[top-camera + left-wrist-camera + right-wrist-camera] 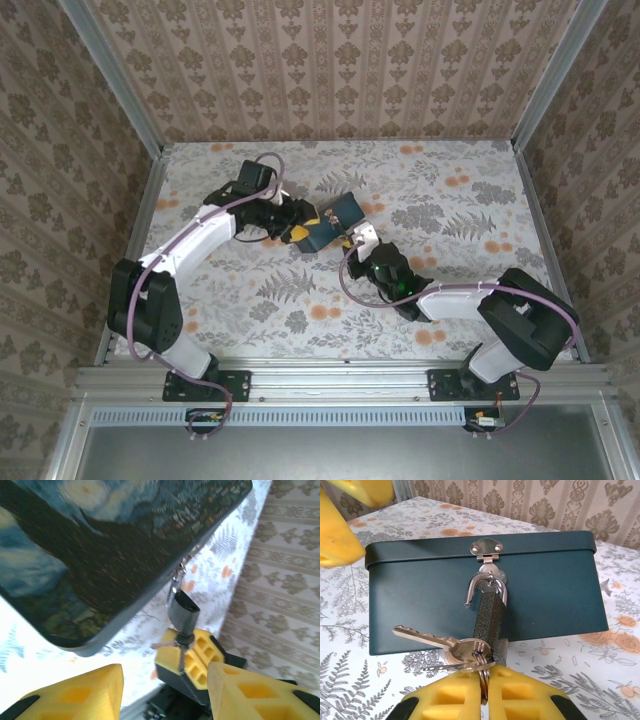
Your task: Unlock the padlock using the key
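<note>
The table (480, 200) is hemmed in by patterned walls (340, 60) at 9, 12 and 3 o'clock, and the arms' rail closes off 6. The box (345, 210) sits just toward 12 from the middle. That leaves bare floral surface toward 3 and a strip toward 12, while the left arm takes up the room toward 9.

The box lid is down (its contents cannot be seen). From the hasp (487, 550) at the lid's front edge hangs the padlock (490, 617), upright. Its shackle (485, 585) looks sprung, with the leg at 9 o'clock free of the body.

The key (183, 641) sits at the padlock's underside. A second key (420, 635) on the same ring (470, 652) points to 9.

The right gripper (487, 692) is directly below the padlock, its fingers pressed together on the key, with the ring slipping between them. The left gripper (165, 672) is just beside the box at its 9 o'clock side, jaws well apart with nothing between them.
</note>
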### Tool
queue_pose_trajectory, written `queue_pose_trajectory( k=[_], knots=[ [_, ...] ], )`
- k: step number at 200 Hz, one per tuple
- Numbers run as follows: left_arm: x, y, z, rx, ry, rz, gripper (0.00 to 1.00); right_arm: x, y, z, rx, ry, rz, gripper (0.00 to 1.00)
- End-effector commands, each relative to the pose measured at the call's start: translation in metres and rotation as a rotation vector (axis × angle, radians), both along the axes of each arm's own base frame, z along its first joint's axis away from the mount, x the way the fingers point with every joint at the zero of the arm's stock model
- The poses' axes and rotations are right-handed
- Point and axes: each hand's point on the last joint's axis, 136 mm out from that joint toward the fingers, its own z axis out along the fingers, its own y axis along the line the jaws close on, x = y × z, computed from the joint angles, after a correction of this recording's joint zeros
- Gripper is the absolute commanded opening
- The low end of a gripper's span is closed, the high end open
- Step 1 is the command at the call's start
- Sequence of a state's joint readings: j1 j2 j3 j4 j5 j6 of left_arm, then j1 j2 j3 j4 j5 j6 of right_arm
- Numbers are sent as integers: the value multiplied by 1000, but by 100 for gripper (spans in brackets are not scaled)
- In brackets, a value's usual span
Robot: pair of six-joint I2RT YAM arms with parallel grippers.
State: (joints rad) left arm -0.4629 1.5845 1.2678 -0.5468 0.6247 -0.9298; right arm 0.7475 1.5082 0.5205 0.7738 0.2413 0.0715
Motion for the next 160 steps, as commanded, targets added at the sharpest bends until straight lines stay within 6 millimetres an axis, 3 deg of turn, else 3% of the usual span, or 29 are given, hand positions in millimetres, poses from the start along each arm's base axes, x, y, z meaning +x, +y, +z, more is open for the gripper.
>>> queue_pose_trajectory(
  k=[1, 37, 60, 66, 100, 117, 160],
  knots=[
    [11, 30, -4, 251, -152, -67, 49, -3, 3, 2, 118, 66, 29, 9],
    [43, 51, -16, 460, -334, -117, 54, -1, 2, 1, 329, 173, 26, 9],
    [55, 48, -25, 491, -404, -172, 55, 1, 2, 0, 423, 214, -2, 10],
    [65, 57, -26, 496, -413, -157, 55, 3, 1, 0, 447, 224, -17, 10],
    [81, 33, -15, 415, -554, -226, 60, 14, -2, -4, 580, 266, -71, 11],
    [86, 26, -15, 419, -601, -260, 61, 19, -5, -13, 621, 291, -109, 11],
    [105, 39, -30, 514, -560, -222, 61, 21, -13, -59, 611, 374, -187, 15]
  ],
)
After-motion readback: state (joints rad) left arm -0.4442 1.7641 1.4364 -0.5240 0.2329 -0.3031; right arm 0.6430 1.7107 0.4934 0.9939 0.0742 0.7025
